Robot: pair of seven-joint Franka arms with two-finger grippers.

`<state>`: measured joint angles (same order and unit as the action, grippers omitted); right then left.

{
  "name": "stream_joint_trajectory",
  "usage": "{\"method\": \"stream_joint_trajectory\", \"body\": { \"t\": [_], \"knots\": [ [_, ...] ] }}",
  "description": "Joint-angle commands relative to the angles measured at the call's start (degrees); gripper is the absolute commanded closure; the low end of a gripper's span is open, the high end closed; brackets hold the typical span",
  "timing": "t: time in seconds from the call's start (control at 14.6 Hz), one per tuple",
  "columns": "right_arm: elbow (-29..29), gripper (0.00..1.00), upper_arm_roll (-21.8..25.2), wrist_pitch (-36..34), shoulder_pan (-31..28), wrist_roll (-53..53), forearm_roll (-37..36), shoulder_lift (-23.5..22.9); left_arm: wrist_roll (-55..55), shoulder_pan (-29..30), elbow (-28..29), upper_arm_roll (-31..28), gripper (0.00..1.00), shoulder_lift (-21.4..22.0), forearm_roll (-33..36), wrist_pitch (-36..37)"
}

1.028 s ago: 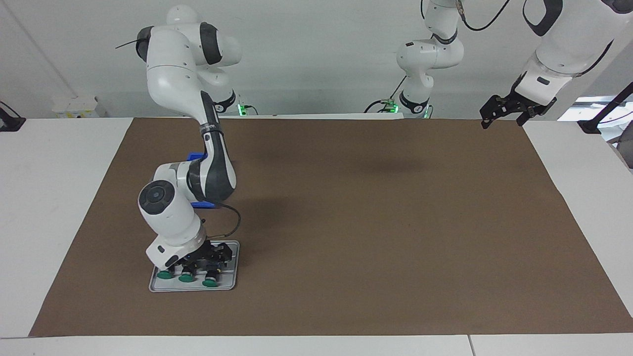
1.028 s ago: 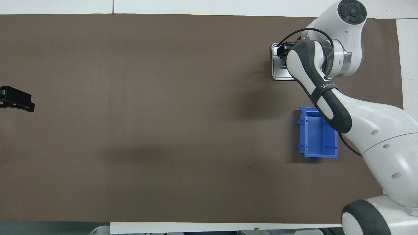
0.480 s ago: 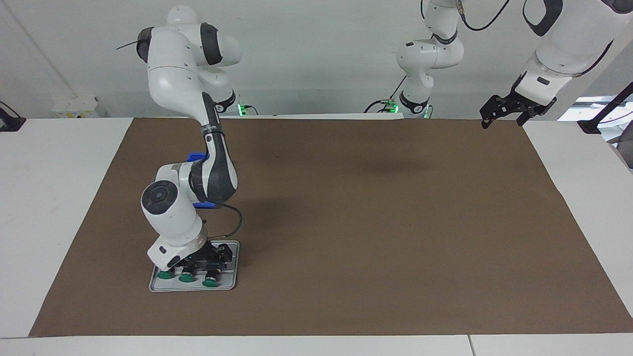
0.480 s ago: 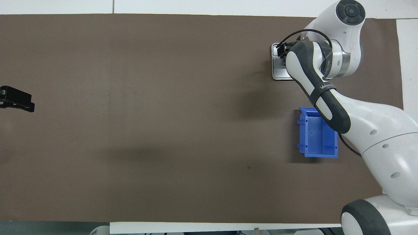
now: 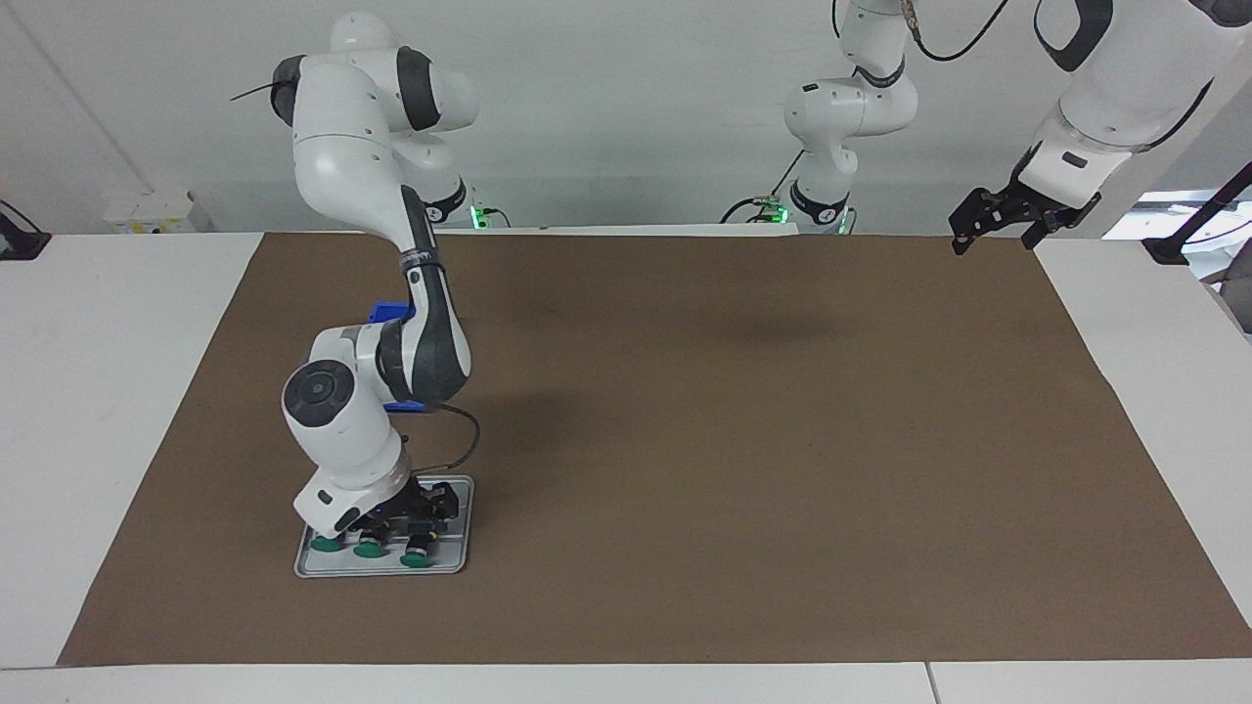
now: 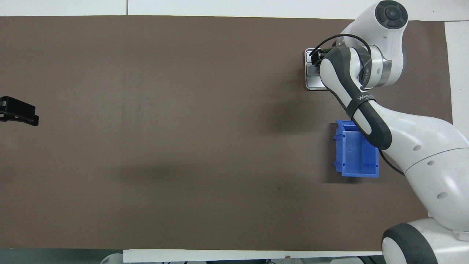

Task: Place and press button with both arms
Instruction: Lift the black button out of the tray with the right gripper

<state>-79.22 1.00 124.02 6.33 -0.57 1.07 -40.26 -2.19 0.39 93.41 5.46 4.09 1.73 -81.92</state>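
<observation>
Three buttons with green caps lie in a row in a small grey tray (image 5: 456,561), at the right arm's end of the table and far from the robots: one (image 5: 327,544), a second (image 5: 369,550) and a third (image 5: 415,560). My right gripper (image 5: 403,516) is down in the tray right at the buttons, and its wrist hides its fingers. In the overhead view the right arm covers most of the tray (image 6: 311,85) and all the buttons. My left gripper (image 5: 993,233) is open and empty, waiting raised over the mat at the left arm's end.
A blue open bin (image 6: 357,154) stands on the brown mat (image 5: 743,440), nearer to the robots than the tray; in the facing view the right arm partly hides the bin (image 5: 389,313). White table (image 5: 88,391) surrounds the mat.
The right arm's wrist and elbow have shifted slightly, while its gripper stays down at the buttons in the tray. The left arm has not moved.
</observation>
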Motion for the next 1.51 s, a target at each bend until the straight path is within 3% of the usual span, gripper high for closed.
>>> {"method": "stream_joint_trajectory", "body": {
  "t": [0.0,0.62,0.69,0.96,1.03,1.3,1.44],
  "knots": [
    [0.83,0.09,-0.56,0.34,-0.35,-0.84,-0.72,-0.70,0.88,0.31,0.73,-0.01,0.00,0.57,-0.06,-0.52],
    [0.13,0.22,-0.56,0.69,0.44,-0.84,-0.63,-0.61,0.88,0.31,0.73,-0.01,0.00,0.57,-0.06,-0.61],
    [-0.31,0.27,-0.56,0.69,0.35,-1.01,-0.63,-0.61,0.88,0.31,0.73,-0.01,0.00,0.57,-0.06,-0.61],
    [-0.75,0.68,-0.56,0.43,0.26,-2.15,-0.63,-0.52,0.79,0.31,0.73,-0.01,0.00,0.57,-0.06,-0.61],
    [-0.84,0.99,-0.56,0.60,0.35,-3.11,-0.63,-0.52,0.79,0.23,0.73,-0.01,0.00,0.57,-0.06,-0.61],
    [-0.14,1.00,-0.38,-2.28,3.76,-0.85,-0.37,-0.17,0.79,0.14,0.73,-0.01,0.00,0.57,-0.06,-0.61],
    [2.74,1.00,-0.47,-5.97,5.18,8.25,0.15,-0.26,0.79,0.14,0.73,-0.01,0.00,0.57,-0.06,-0.60]
  ]
}}
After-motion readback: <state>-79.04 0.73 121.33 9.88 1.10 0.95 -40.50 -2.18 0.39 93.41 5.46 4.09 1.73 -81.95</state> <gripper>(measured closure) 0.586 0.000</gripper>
